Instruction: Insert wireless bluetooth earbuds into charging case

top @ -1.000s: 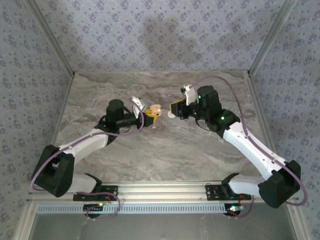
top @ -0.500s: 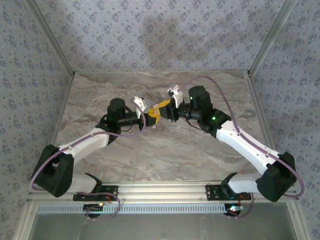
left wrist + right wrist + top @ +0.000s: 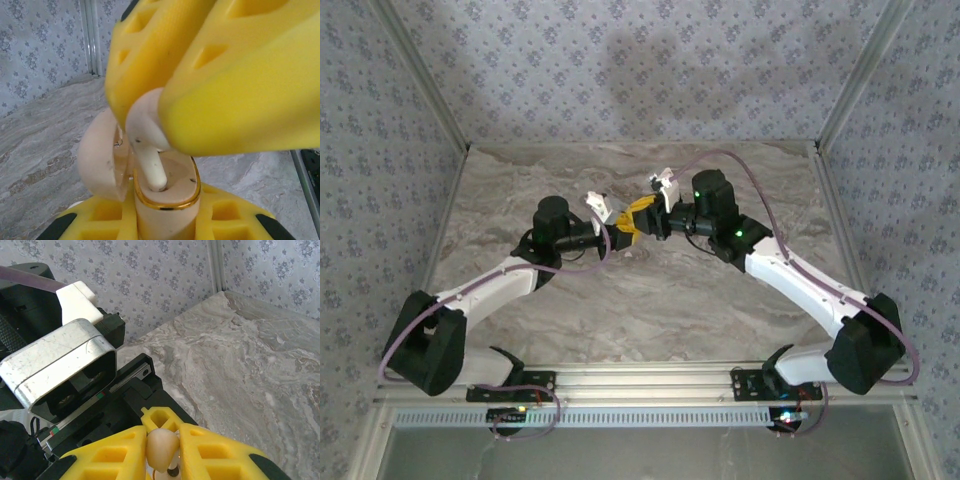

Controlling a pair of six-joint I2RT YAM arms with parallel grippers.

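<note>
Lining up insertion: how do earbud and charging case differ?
The small cream plastic earbud is pinched in the right pincer; the larger peach hinged charging case is clamped in the left pincer. The earbud is slim-stemmed; the case broad, gold-rimmed, lid open. Both are pale peach.

The table (image 3: 650,310) has a marble-patterned top, grey and beige with pale veins. An aluminium rail (image 3: 640,378) runs along its near edge, and patterned walls (image 3: 620,70) close its other sides.

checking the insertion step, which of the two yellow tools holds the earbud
The right tool pinches the small cream plastic earbud, stem at the open peach hinged charging case, which the left tool clamps instead.
</note>
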